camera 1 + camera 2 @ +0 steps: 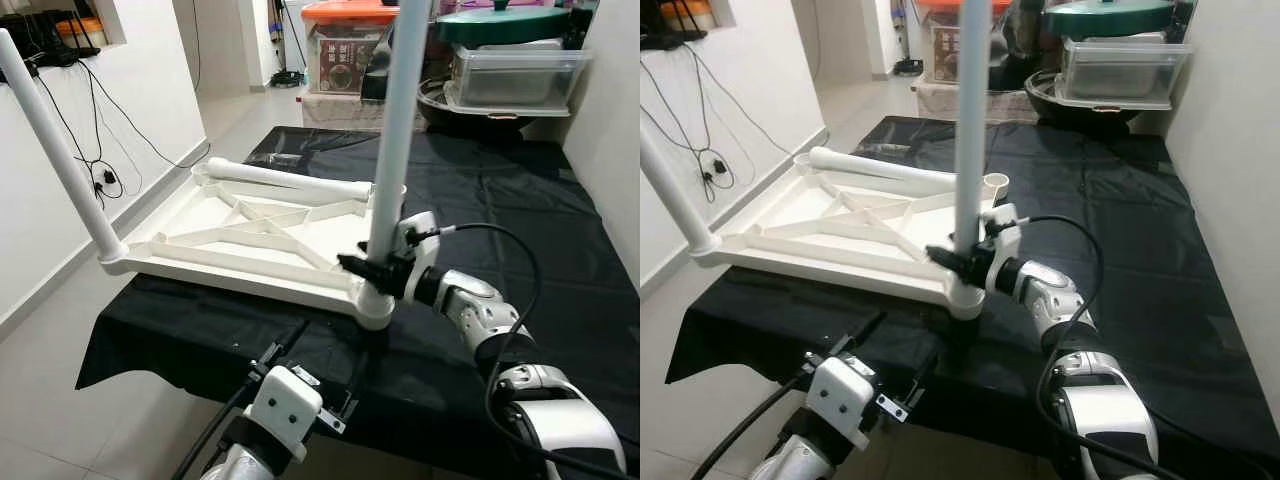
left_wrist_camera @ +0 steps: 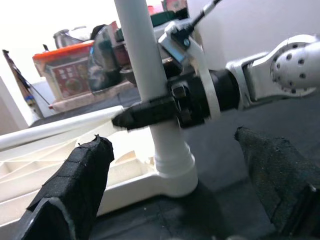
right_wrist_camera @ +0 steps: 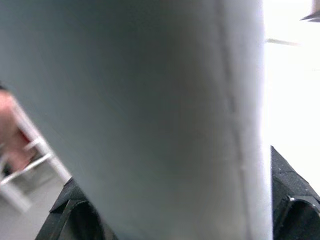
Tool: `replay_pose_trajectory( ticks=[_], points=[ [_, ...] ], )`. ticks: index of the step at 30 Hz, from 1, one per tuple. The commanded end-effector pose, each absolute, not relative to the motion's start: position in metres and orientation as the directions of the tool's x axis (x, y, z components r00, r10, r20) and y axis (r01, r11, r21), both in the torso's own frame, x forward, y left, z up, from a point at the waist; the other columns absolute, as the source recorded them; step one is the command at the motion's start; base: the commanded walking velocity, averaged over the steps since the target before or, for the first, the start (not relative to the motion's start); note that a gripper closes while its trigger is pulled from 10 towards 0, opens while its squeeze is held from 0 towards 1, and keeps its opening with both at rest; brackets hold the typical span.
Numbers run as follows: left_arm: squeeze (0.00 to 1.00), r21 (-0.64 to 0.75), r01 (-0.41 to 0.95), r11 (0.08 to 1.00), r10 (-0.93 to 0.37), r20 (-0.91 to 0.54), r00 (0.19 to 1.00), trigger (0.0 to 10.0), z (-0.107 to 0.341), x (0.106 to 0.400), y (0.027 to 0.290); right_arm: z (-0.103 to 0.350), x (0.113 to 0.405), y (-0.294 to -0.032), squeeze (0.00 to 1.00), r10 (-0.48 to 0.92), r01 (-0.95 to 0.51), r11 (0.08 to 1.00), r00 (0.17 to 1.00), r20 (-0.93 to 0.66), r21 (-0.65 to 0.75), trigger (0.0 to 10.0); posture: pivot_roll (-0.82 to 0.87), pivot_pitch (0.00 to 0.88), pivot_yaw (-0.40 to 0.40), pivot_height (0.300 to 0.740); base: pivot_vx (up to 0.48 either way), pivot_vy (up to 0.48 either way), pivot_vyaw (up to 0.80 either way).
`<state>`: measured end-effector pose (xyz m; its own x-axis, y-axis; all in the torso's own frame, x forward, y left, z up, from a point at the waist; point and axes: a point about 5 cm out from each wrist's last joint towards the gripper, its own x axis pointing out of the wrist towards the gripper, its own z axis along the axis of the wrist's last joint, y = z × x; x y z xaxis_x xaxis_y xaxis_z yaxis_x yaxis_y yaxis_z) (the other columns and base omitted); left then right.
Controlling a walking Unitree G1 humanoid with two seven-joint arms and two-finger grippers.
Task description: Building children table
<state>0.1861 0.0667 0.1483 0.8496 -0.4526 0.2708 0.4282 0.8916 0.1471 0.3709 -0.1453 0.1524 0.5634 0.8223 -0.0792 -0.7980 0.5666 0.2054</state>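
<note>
1. One white table frame (image 1: 250,235), upside down on the black tabletop (image 1: 560,250).
2. Three white legs: two upright (image 1: 395,130) (image 1: 55,150), one lying far (image 1: 290,178).
3. Two grippers (image 1: 360,265) (image 2: 175,185).

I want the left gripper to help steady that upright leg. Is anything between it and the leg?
Nothing visible: the left gripper faces the upright leg across bare black cloth; the right gripper already clamps it.

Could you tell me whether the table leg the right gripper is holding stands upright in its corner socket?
Upright: the leg rises vertically from the corner socket of the upturned tabletop, with the right gripper clamped just above.
</note>
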Motion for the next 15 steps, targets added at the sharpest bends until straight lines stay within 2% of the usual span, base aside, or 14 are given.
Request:
replay_pose_trajectory(
  ticks=[1,5,6,7,8,9,11,12,15],
  points=[
    [0.00,0.136,0.410,0.902,-0.432,0.290,0.854,10.0,0.151,0.185,0.070,0.152,0.370,-0.139,0.00,0.853,-0.832,0.522,0.514,-0.094,0.189,10.0,0.05,0.000,-0.002,0.740,0.000,0.000,0.00],
    [0.00,0.071,0.374,0.925,-0.377,0.301,0.876,10.0,0.152,0.187,0.076,0.155,0.374,-0.135,0.00,0.831,-0.811,0.555,0.553,-0.070,0.183,10.0,0.05,0.000,-0.002,0.740,0.000,0.000,0.00],
    [0.00,0.045,0.361,0.931,-0.357,0.302,0.884,10.0,0.151,0.187,0.079,0.159,0.376,-0.133,0.00,0.818,-0.795,0.567,0.575,-0.030,0.217,2.7,0.05,0.000,0.000,0.740,0.000,0.000,0.00],
    [0.00,0.045,0.361,0.931,-0.357,0.302,0.884,10.0,0.151,0.187,0.079,0.159,0.376,-0.133,0.00,0.818,-0.795,0.567,0.575,-0.030,0.217,2.7,0.05,0.000,0.000,0.740,0.000,0.000,0.00],
    [0.00,0.050,0.363,0.930,-0.361,0.300,0.883,10.0,0.150,0.187,0.079,0.158,0.376,-0.133,0.00,0.818,-0.793,0.564,0.575,-0.022,0.231,0.0,0.05,0.000,0.000,0.740,0.000,0.000,0.00],
    [0.00,0.054,0.365,0.929,-0.364,0.298,0.882,10.0,0.149,0.187,0.078,0.157,0.375,-0.133,0.00,0.819,-0.793,0.561,0.573,-0.019,0.239,0.0,0.05,0.000,0.000,0.740,0.000,0.000,0.00],
    [0.00,0.055,0.368,0.928,-0.367,0.298,0.881,10.0,0.149,0.187,0.078,0.152,0.377,-0.136,0.00,0.768,-0.741,0.631,0.638,-0.054,0.228,0.0,0.05,0.000,0.000,0.740,0.000,0.000,0.00],
    [0.00,0.055,0.368,0.928,-0.367,0.298,0.881,10.0,0.149,0.187,0.078,0.152,0.377,-0.136,0.00,0.768,-0.741,0.631,0.638,-0.054,0.228,0.0,0.05,0.000,0.000,0.740,0.000,0.000,0.00],
    [0.00,0.061,0.363,0.930,-0.364,0.296,0.883,10.0,0.147,0.187,0.079,0.140,0.386,-0.153,0.00,0.526,-0.502,0.849,0.834,-0.169,0.167,0.0,0.05,0.000,0.000,0.740,0.000,0.000,0.00]
  ],
)
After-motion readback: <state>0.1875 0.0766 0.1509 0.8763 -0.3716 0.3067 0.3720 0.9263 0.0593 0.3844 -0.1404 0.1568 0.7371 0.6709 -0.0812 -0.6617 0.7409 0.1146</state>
